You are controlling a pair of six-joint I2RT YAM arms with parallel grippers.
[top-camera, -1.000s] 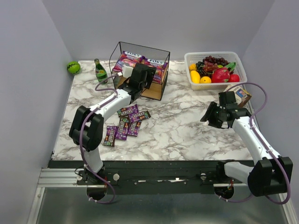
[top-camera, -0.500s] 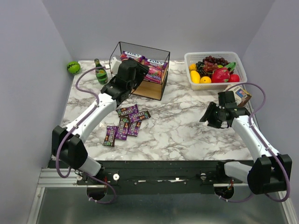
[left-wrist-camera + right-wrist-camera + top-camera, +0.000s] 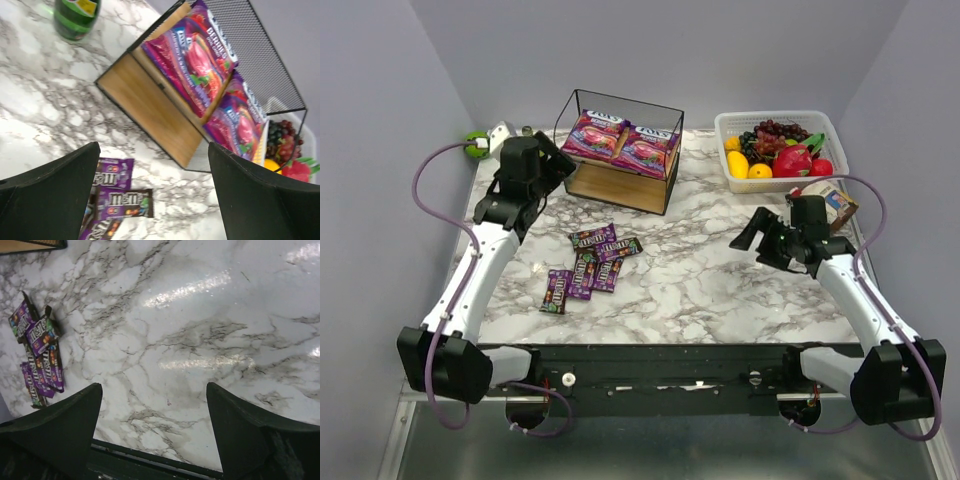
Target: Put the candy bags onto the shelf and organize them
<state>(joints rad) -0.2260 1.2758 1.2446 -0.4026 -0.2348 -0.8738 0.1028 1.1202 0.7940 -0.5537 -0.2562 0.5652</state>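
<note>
- Gripper by gripper: the left gripper [image 3: 552, 160] is spread wide and empty, held just left of the shelf. The right gripper [image 3: 748, 236] is likewise spread wide with nothing in it, above the right of the desk [image 3: 720, 285].
- At the rear of the desk, the shelf [image 3: 605, 183] carries the two FOX'S bags [image 3: 620, 142], laid side by side on its upper board. That part of the task is judged done.
- Five M&M's packets [image 3: 588, 266] are seen loose on the desk in front of the shelf, some overlapping. Turning to them is judged to be the step in hand.
- For the next move, a descent onto one packet at the edge of the cluster is called for, so that its neighbours are not dragged along. The packets lie flat, so a pinch low at the desk surface would be needed.
- Against a second earlier, the left arm has been drawn out of the shelf and swung away to its left. Both grippers have been opened wider, and the right one has been turned towards the packets. No shift is seen in the bags or packets.
</note>
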